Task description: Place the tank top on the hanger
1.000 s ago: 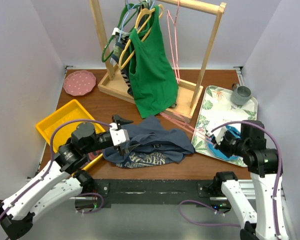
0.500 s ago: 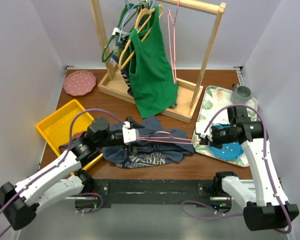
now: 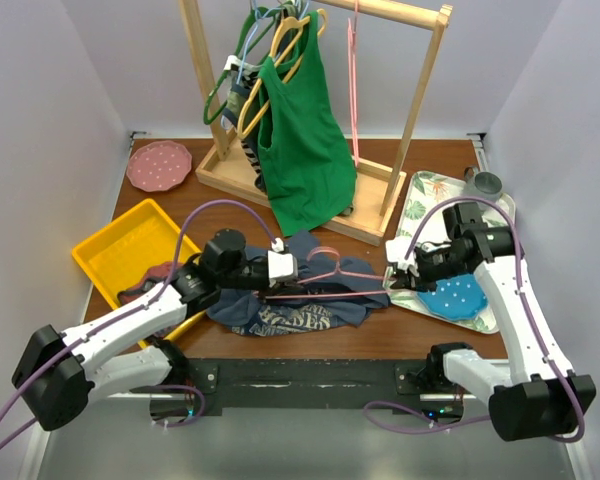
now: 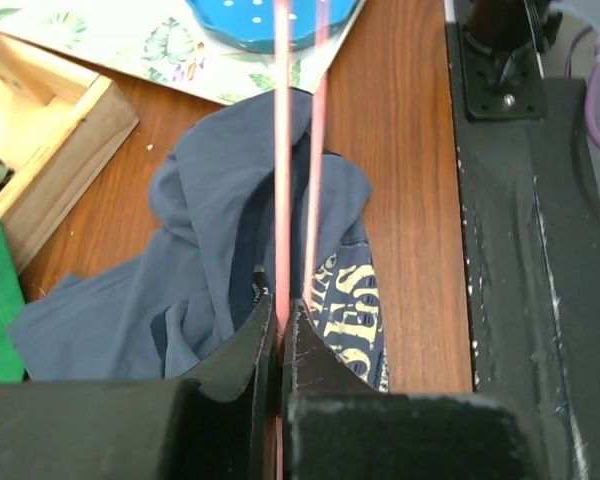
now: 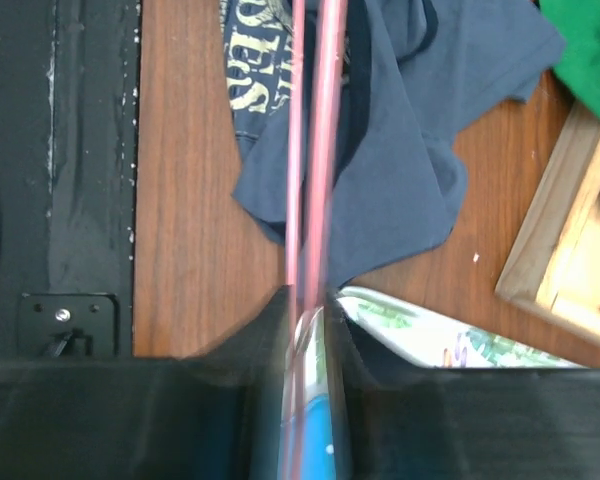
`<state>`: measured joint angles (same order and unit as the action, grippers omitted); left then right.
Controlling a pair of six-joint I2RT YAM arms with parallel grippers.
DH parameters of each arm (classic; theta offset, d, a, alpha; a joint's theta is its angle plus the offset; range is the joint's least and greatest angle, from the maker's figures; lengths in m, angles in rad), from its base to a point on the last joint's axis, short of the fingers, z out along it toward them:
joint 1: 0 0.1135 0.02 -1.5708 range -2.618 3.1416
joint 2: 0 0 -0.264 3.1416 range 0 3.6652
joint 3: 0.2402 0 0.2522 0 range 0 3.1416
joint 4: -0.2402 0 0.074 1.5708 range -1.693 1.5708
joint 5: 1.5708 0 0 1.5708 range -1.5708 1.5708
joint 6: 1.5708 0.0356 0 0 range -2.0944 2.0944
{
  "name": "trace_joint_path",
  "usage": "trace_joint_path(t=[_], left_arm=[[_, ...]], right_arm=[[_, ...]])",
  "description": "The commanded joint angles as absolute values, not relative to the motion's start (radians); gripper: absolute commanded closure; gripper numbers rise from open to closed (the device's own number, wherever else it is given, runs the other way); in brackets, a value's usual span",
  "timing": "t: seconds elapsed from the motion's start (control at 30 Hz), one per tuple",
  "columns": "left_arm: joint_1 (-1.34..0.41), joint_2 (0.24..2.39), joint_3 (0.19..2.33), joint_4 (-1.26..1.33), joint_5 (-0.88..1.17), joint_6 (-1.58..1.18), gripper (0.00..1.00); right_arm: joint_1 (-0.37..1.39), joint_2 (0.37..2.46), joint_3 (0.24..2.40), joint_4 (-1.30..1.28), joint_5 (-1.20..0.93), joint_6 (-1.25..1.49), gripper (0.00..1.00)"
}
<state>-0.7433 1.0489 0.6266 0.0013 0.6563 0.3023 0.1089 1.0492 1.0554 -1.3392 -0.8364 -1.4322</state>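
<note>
Hanger point(image 4: 283, 150) stretched level over the tank top point(image 4: 210, 220), which lay crumpled on the table point(image 3: 210, 200) — left gripper point(image 4: 280, 320) pinched tight on one end; right gripper point(image 5: 310, 310) straddled the other, grip unclear.

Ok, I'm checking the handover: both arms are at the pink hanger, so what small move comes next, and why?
Probably let the right end effector release and back off the hanger. The left end effector is shut on the wire's other end, so one grip suffices, and the tank top lies unthreaded beneath, needing a free arm.
</note>
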Motion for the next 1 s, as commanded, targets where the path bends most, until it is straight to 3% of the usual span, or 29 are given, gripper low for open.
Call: trace_joint_path(t=[0.0,0.03,0.23,0.5,0.97], left_arm=[[-0.741,1.008,0.648,0.121,0.663,0.183,1.00],[-0.744,1.003,0.640,0.141,0.669,0.160,1.00],[-0.765,1.005,0.635,0.189,0.623,0.052,1.00],[-0.805,1.029,0.650,0.207,0.585,0.023,1.00],[-0.833,1.035,0.658,0.207,0.558,0.008,1.00]], right_arm=[[0.133,1.081,1.098,-1.442,-0.893,-1.430,0.56],[0.155,1.103,1.123,-1.440,-0.884,-1.422,0.43],[0.332,1.169,1.245,-1.343,-0.885,-1.252,0.29],[0.456,1.285,1.351,-1.322,-0.943,-1.131,0.27],[0.483,1.287,1.296,-1.229,-0.950,-1.012,0.35]])
